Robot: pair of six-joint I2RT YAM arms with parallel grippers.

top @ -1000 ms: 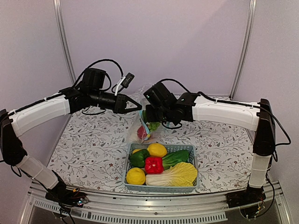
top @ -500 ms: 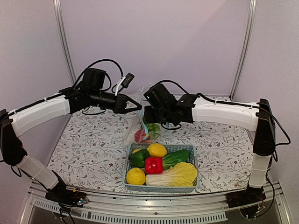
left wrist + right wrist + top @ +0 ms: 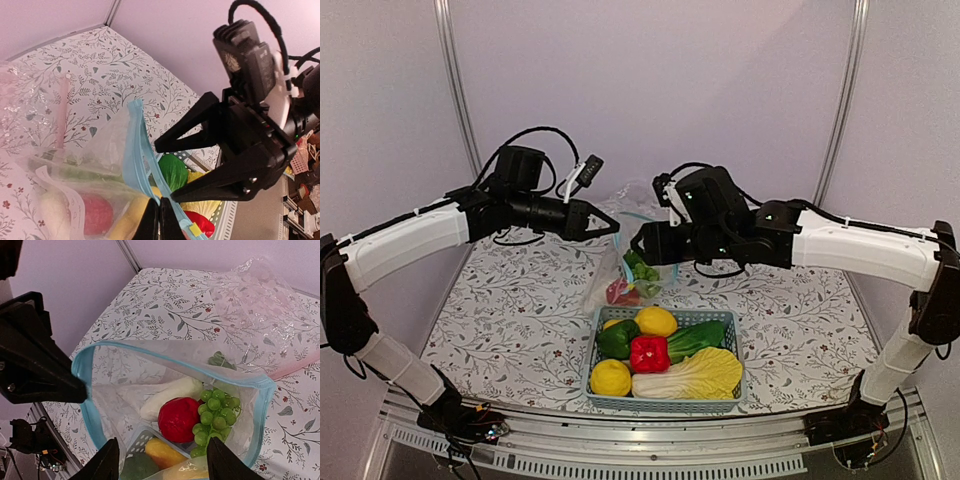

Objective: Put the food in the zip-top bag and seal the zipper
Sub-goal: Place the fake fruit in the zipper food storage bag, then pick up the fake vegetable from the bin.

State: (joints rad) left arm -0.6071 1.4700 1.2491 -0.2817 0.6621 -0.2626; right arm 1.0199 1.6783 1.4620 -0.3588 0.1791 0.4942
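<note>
The clear zip-top bag (image 3: 605, 283) hangs open behind the basket. My left gripper (image 3: 612, 226) is shut on its teal zipper (image 3: 136, 150) strip and holds the mouth up; its fingertips (image 3: 150, 220) pinch the strip. My right gripper (image 3: 650, 248) is open and empty just above the bag mouth (image 3: 165, 360). Inside the bag lie a red round fruit (image 3: 180, 418), green grapes (image 3: 218, 412) and a white radish (image 3: 169, 392). More food is in the light-blue basket (image 3: 734, 362): two lemons (image 3: 656, 321), a red pepper (image 3: 649, 353), a green pepper (image 3: 616, 339) and a pale cabbage (image 3: 698, 376).
The basket stands at the table's near middle, in front of the hanging bag. A flower-print cloth (image 3: 500, 300) covers the table. Metal frame posts (image 3: 455, 90) stand at the back left and back right. My left gripper's black fingers (image 3: 45, 372) fill the left of the right wrist view.
My right arm has drawn back to the right and lifted, its gripper now open above the bag. The bag hangs a little wider open. The left arm has barely moved.
</note>
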